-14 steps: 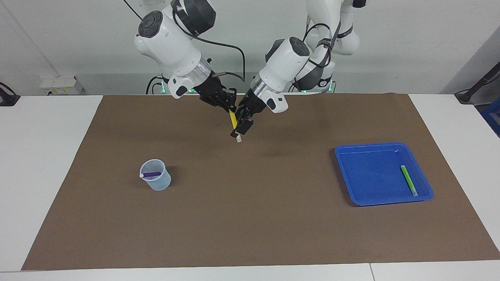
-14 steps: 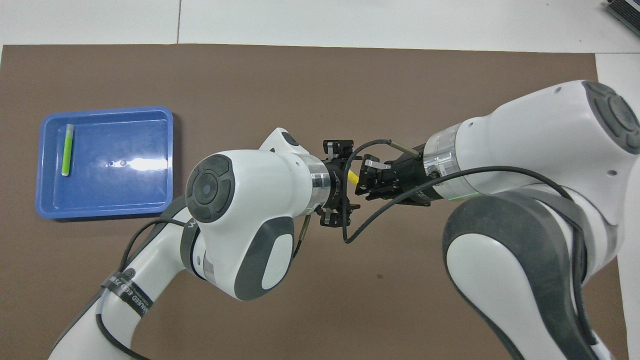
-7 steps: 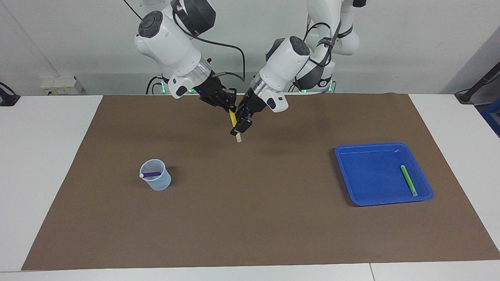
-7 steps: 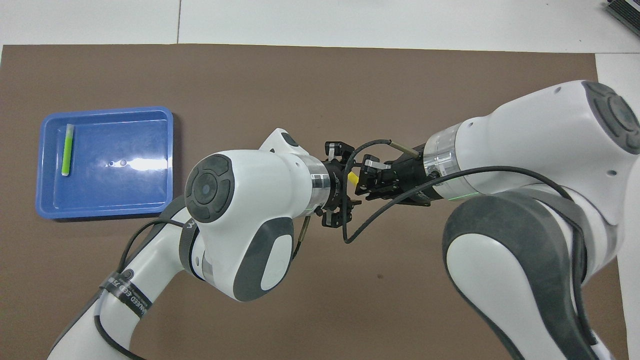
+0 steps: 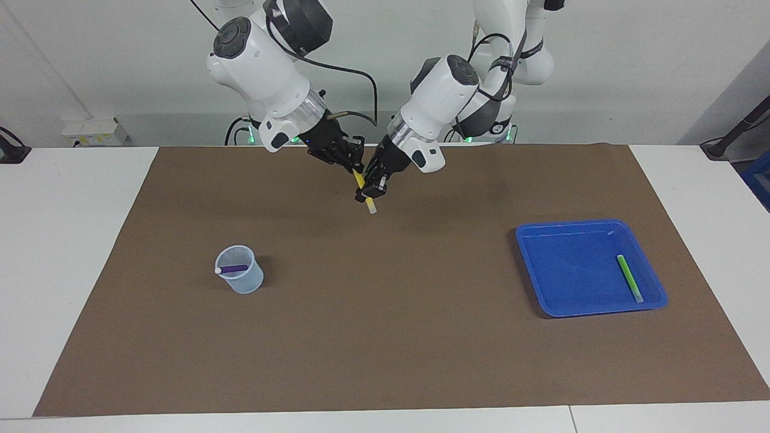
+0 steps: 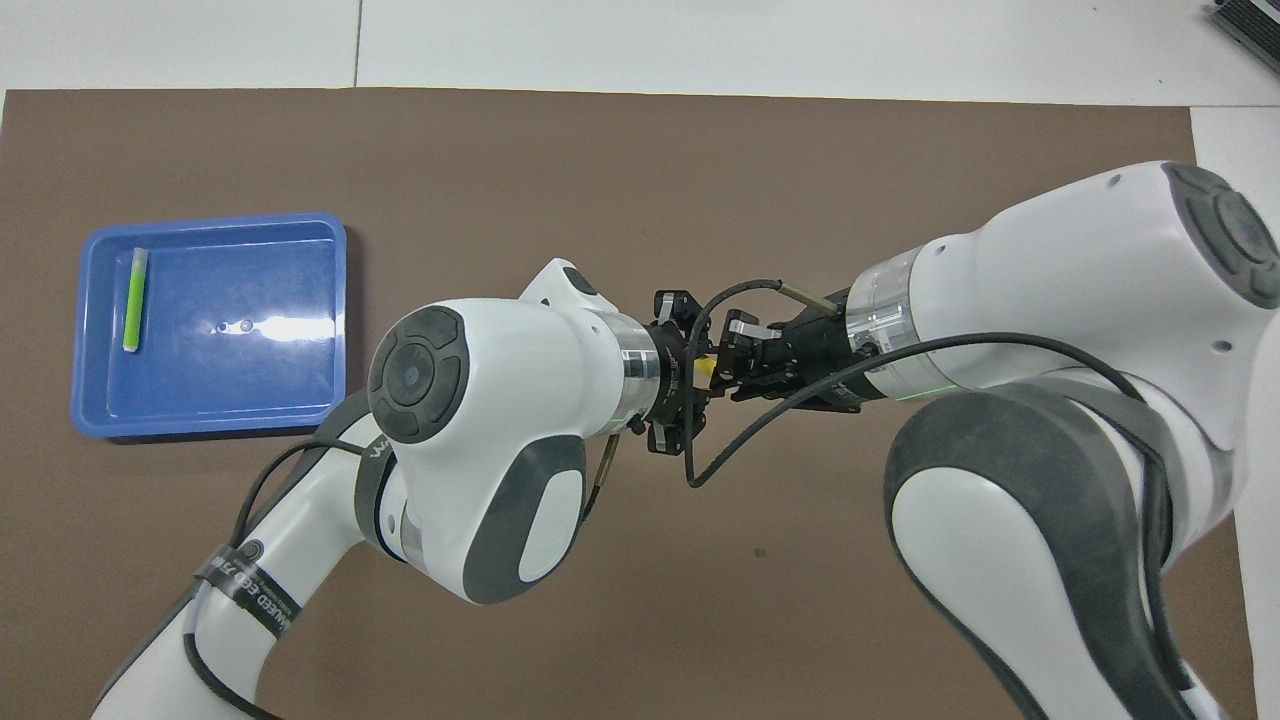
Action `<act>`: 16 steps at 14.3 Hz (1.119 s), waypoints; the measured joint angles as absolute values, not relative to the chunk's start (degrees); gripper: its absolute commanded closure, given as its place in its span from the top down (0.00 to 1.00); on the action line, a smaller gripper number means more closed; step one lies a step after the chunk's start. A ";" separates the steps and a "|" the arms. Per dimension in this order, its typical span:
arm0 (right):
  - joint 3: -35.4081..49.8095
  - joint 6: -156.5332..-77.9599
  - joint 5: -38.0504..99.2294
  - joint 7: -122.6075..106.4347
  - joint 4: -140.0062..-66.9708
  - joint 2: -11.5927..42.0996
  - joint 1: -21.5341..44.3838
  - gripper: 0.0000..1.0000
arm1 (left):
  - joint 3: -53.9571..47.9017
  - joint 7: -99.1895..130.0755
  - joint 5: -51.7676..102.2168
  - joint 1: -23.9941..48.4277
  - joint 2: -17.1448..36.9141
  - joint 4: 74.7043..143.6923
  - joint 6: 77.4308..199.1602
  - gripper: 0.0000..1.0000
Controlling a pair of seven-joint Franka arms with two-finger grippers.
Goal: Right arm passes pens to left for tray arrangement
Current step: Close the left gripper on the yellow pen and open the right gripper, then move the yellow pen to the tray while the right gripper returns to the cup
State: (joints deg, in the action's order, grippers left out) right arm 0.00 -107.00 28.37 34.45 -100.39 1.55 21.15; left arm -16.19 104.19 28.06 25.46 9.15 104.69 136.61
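The yellow pen (image 5: 365, 192) is gripped mid-air by both grippers over the mat's robot-side middle: right gripper (image 5: 355, 170) clamped on its upper end, left gripper (image 5: 368, 191) closed on its lower part. The green pen (image 5: 629, 278) lies in the blue tray (image 5: 565, 240) toward the left arm's end; the purple pen (image 5: 233, 269) sits in the cup (image 5: 240, 282). Risk is judged: if the left arm pulls before release, the pen could be twisted loose and dropped onto the mat.
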 measured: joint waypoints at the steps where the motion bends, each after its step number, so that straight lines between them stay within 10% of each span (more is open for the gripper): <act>1: 0.00 -107.00 28.37 34.45 -100.39 1.55 21.16 0.33 | -16.19 104.19 28.06 25.46 9.15 104.69 136.50 0.00; 5: -0.01 -107.00 28.37 34.45 -100.32 1.54 21.15 1.00 | -16.19 104.19 28.06 25.46 9.15 104.69 136.43 0.00; 16: -1.39 -101.18 17.72 6.94 -98.30 1.19 9.07 1.00 | -15.63 96.94 27.26 24.84 8.60 104.59 131.66 0.00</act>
